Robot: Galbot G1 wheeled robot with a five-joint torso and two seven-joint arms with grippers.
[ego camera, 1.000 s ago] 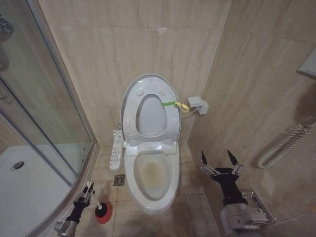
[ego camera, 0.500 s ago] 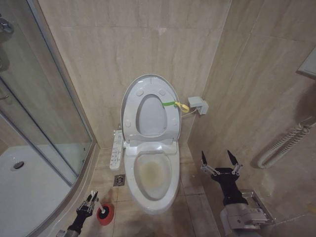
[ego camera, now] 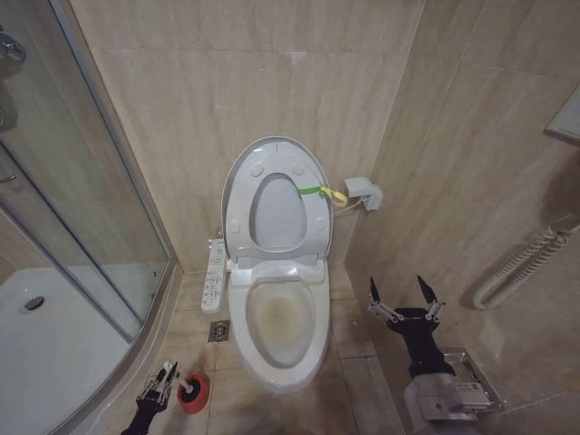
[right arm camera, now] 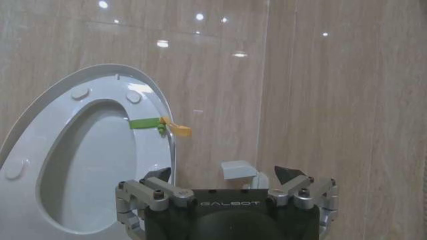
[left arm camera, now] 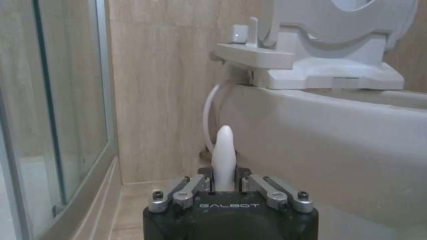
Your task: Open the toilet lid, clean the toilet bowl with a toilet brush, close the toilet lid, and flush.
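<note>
Brush handle between left hand fingers.

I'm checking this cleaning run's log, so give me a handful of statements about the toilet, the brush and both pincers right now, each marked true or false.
1. The toilet lid stands raised against the wall. True.
2. The left pincer is shut on the toilet brush handle. True.
3. The right pincer holds the brush. False: it is open and empty, beside the toilet's right side.
4. The toilet bowl is clean inside. False: yellowish-brown staining shows inside it.
5. The brush head is over the bowl. False: the brush stands at the red holder on the floor, left of the toilet.
</note>
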